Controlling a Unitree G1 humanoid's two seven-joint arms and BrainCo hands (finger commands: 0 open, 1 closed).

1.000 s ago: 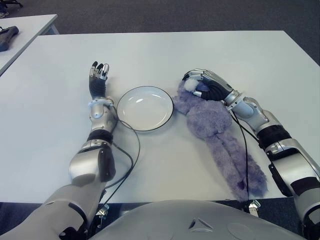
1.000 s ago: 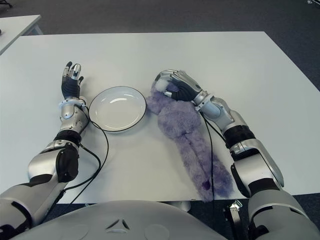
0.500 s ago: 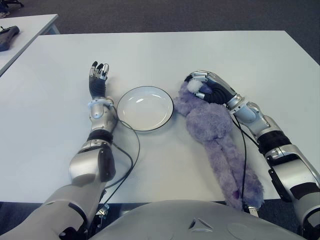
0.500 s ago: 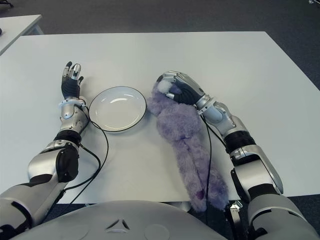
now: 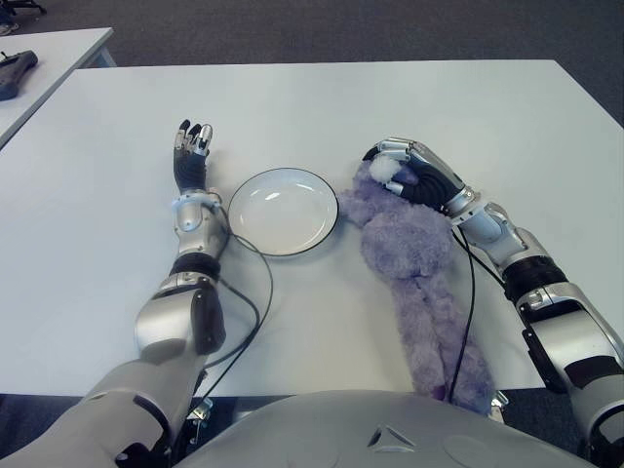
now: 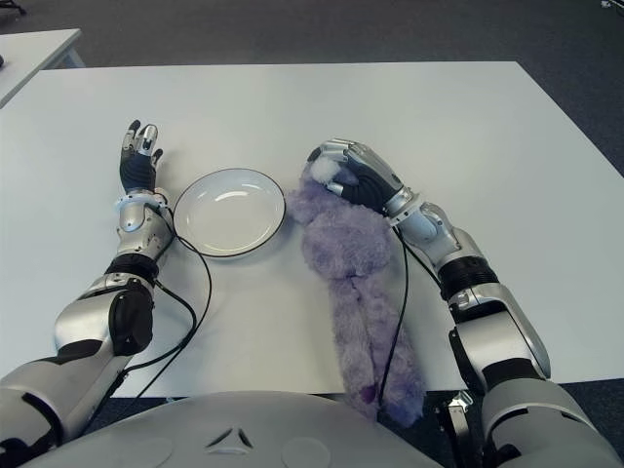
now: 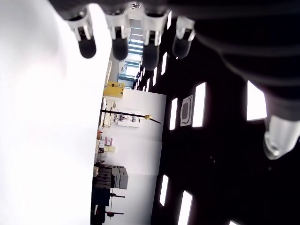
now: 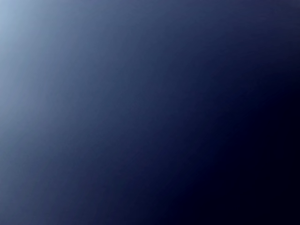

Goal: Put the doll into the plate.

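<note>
A long purple plush doll (image 5: 408, 244) lies on the white table (image 5: 390, 107), its head just right of the white, dark-rimmed plate (image 5: 283, 211). Its legs trail toward me over the front edge. My right hand (image 5: 402, 173) is curled on the doll's head, around a white tuft. The plate holds nothing. My left hand (image 5: 192, 148) shows left of the plate, fingers straight and spread, holding nothing. The right wrist view is dark and shows nothing.
A second white table (image 5: 49, 54) stands at the far left with a dark object (image 5: 15, 70) on it. A black cable (image 5: 255, 292) loops on the table by my left forearm; another cable (image 5: 466, 302) runs over the doll's legs.
My right hand has pulled the doll's head a little; the body has straightened and its legs have swung left toward me. The left hand and plate have not moved.
</note>
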